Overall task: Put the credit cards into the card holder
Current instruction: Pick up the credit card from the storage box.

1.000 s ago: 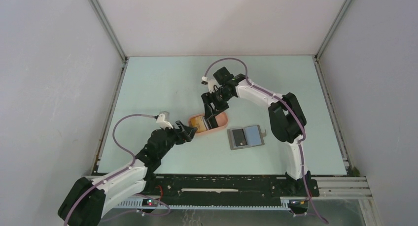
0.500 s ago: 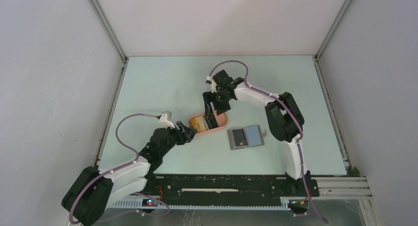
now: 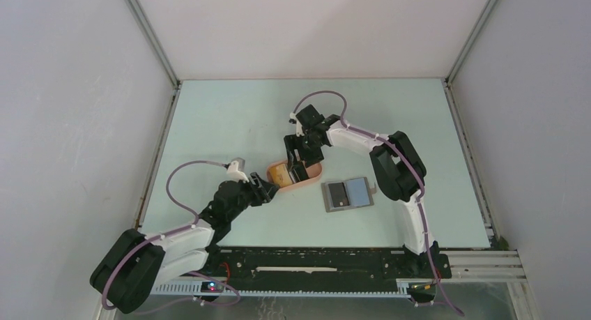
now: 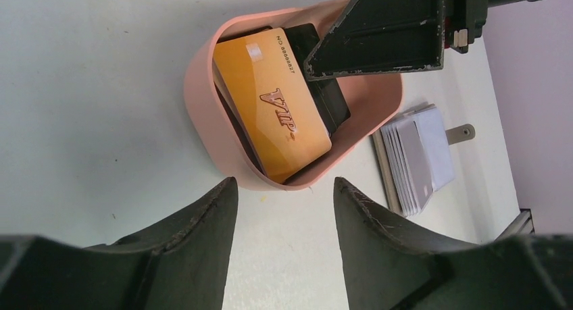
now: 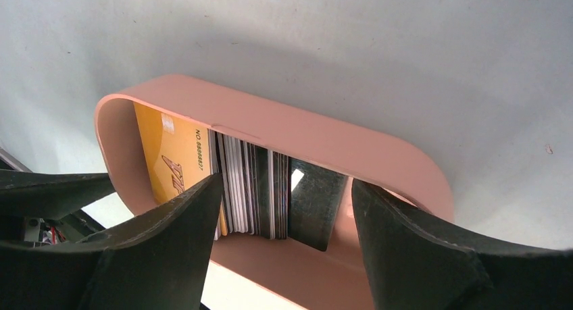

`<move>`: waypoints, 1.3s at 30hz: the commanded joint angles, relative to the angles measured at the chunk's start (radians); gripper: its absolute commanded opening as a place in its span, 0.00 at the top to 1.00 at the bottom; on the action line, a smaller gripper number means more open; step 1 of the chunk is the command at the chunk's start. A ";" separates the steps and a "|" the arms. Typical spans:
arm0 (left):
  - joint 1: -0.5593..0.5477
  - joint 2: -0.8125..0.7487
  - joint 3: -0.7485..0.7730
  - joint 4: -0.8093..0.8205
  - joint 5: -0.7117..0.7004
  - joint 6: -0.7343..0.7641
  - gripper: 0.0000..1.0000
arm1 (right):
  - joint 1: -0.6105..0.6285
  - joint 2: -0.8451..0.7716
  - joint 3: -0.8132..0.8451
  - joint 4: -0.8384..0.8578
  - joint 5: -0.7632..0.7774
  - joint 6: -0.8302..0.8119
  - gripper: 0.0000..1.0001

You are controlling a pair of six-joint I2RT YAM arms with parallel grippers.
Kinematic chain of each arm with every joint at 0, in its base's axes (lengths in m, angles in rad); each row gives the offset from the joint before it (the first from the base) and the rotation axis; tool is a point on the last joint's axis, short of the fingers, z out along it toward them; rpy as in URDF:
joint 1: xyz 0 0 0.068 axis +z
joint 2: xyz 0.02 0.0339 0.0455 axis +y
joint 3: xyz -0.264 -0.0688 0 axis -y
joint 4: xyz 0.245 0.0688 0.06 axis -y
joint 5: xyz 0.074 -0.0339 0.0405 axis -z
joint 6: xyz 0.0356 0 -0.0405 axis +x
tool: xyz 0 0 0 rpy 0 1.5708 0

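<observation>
**Top view:** A peach tray (image 3: 315, 168) sits mid-table (image 3: 230, 125), its long axis running left to right and tipped slightly up at the right. The credit cards (image 3: 280, 172) are packed into its left part. Just to its right, apart from it, the card holder (image 3: 348, 193) lies flat and open. Its length also runs left to right, with the dark half left, the blue-grey half right and the tab pointing right. The left gripper (image 3: 270, 187) waits at the tray's left end. The right gripper (image 3: 300, 168) reaches into the tray from the far side.

**Left wrist:** The yellow card (image 4: 273, 100) leans face-out toward the left end, its long side across the tray's width. The left jaws stand apart, with nothing between them.

**Right wrist:** The cards show edge-on, stacked side by side. The right jaws are spread either side of the stack, clamping nothing.
</observation>
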State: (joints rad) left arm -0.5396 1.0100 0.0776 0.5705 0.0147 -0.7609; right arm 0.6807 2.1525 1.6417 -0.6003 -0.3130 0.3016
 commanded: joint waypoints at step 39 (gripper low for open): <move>0.012 0.081 0.010 0.099 0.077 -0.018 0.48 | -0.050 -0.065 -0.059 0.133 -0.546 0.074 0.35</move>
State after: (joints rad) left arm -0.5278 1.0912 0.0776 0.6151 0.0566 -0.7628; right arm 0.5934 2.1521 1.5845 -0.4824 -0.6979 0.3408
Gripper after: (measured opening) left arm 0.527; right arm 0.661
